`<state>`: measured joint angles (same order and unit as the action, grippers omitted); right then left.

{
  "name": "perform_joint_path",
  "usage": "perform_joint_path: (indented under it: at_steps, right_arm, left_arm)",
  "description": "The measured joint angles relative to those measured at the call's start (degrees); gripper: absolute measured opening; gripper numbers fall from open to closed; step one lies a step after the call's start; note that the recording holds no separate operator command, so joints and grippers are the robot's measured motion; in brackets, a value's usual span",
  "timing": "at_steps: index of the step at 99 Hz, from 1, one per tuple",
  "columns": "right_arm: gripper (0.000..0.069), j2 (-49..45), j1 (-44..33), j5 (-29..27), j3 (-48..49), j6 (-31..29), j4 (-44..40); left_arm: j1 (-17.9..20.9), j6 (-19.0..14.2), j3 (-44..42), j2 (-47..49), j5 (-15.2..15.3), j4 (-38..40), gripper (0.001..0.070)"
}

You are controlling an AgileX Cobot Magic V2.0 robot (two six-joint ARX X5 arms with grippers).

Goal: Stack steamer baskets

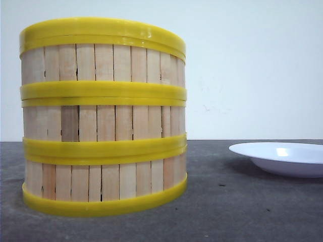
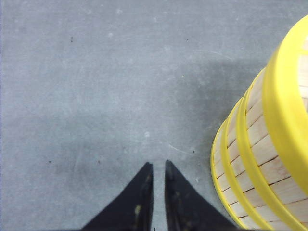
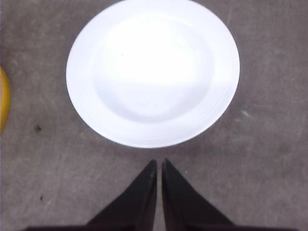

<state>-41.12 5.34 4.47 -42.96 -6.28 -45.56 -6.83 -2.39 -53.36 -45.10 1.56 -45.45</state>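
— What do we see of our left gripper (image 2: 156, 166)?

— Its two black, tapering fingers (image 2: 142, 192) lie almost together, only a thin slit between the tips, nothing held between them. We see it from its own wrist camera, poised above the grey bench (image 2: 96, 96).

— And our right gripper (image 3: 159, 163)?

— The same: black pointed fingers (image 3: 180, 202) drawn nearly closed, empty, tips apart by a sliver.

— Do we see either arm from the front?

— No, neither one shows there.
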Motion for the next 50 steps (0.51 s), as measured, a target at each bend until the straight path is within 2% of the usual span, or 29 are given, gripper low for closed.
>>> perform_joint_path:
  at_steps: [11,18,25,34,50]
  right_arm:
    - [0.0013,0.0,0.0,0.0,0.0,0.0,1.49]
    - [0.0013,0.0,0.0,0.0,0.0,0.0,2.36]
    - [0.0013,0.0,0.0,0.0,0.0,0.0,3.5]
    - [0.0013,-0.02,0.0,0.0,0.0,0.0,4.52]
    - [0.0013,-0.02,0.0,0.0,0.0,0.0,6.88]
  left_arm:
    - [0.02,0.02,0.0,0.02,0.09,0.11,0.0015]
    - [0.44,0.28,0.46,0.63,1.55,1.38,0.0015]
    - [1.68,0.98,2.29,2.93,1.77,2.62,0.0015]
    - [3.67,1.33,7.96,7.52,1.25,7.32,0.0015]
    - [5.2,1.36,23.91,17.18,-0.39,21.09,0.0015]
